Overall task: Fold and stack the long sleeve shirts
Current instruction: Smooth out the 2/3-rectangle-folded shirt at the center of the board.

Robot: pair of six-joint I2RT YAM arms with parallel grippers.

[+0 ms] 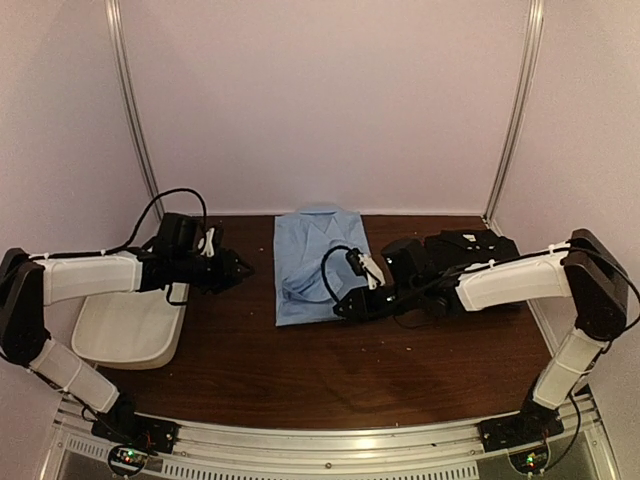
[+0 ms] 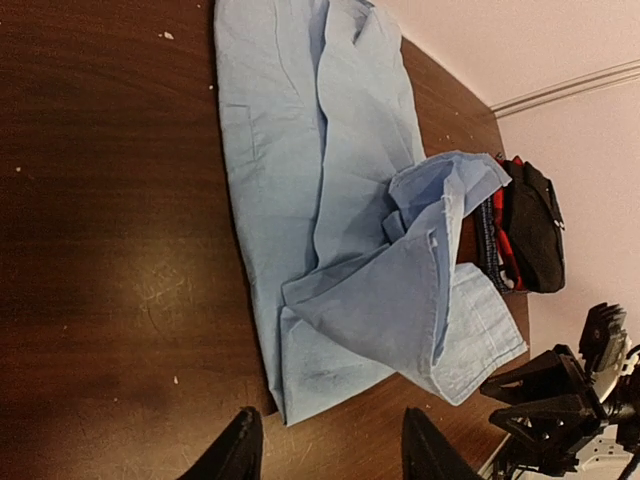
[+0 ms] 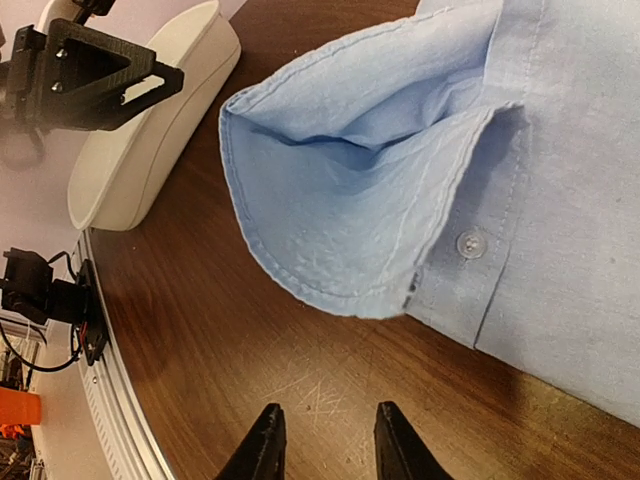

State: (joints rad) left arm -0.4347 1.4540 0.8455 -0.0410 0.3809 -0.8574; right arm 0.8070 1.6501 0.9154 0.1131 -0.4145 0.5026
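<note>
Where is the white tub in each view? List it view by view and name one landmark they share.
Top external: white tub at the left, apart from the light blue shirt.
Left wrist: not in it.
Right wrist: upper left, beyond the shirt's cuff.
Shared landmark: the light blue shirt, in all three views.

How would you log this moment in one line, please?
light blue shirt: partly folded; left gripper: open, empty; right gripper: open, empty

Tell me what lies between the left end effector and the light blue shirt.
Only bare tabletop separates the left end effector from the shirt, seen in the top external view.
</note>
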